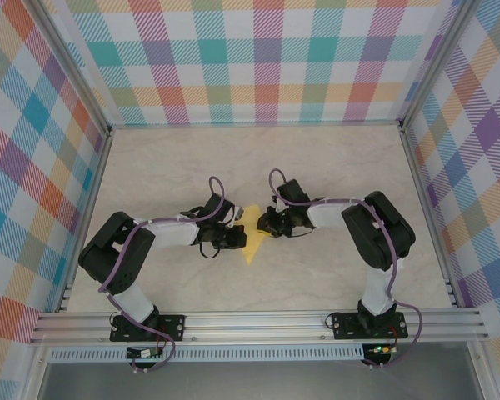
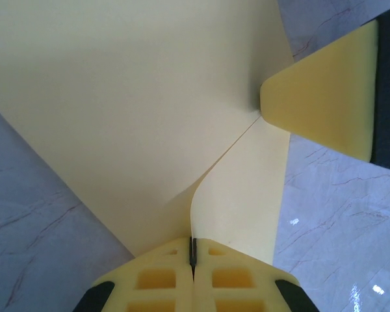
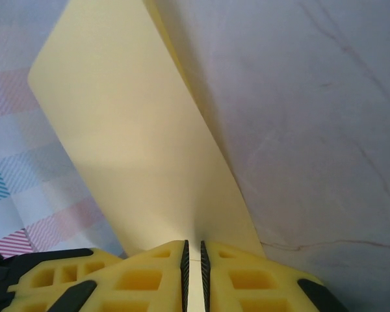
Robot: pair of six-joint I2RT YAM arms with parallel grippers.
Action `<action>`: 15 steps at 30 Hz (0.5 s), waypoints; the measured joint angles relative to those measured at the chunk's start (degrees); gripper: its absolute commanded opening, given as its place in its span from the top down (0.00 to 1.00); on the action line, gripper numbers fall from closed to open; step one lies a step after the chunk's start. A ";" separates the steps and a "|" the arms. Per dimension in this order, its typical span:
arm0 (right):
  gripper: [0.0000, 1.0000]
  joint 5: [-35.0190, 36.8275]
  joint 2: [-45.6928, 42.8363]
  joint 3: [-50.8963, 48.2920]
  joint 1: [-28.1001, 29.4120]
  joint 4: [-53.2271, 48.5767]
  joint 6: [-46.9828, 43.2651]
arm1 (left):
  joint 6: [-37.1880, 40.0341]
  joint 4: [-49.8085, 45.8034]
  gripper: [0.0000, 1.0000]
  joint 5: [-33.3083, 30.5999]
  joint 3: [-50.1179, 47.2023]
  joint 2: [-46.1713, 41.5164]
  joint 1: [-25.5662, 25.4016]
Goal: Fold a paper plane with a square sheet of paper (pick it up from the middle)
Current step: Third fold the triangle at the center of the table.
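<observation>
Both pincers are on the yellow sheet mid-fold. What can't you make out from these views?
Top view: the left pincer and right pincer cover most of the yellow sheet; its creases are too small to read.
Left wrist view: the sheet runs off the top edge; the shut pincer hides the edge it grips.
Right wrist view: the raised flap is cut off at the top edge.

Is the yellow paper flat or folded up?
Folded: the paper shows one flap lying over another, with a curved edge running across it.

Left gripper [image 2: 192, 253] clamped and right gripper [image 3: 193, 250] part open, facing inward
</observation>
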 measured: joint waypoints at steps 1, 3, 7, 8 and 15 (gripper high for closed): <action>0.84 -0.11 0.07 0.00 -0.07 0.04 0.00 | 0.00 0.00 0.97 0.00 0.00 0.00 0.00; 0.83 -0.50 0.07 0.00 -0.11 0.11 0.04 | 0.00 0.00 0.97 0.00 0.00 0.00 0.00; 0.82 -1.01 -0.63 0.00 -0.35 -0.15 0.04 | 0.00 -0.04 0.97 0.00 0.00 0.00 0.00; 0.82 -1.20 -1.31 -0.02 -0.61 -0.35 0.02 | 0.00 -0.04 0.97 0.00 0.00 0.00 0.00; 0.85 -2.49 -4.17 0.63 -1.88 -0.59 -0.66 | 0.04 -0.04 0.98 0.00 0.00 0.00 0.00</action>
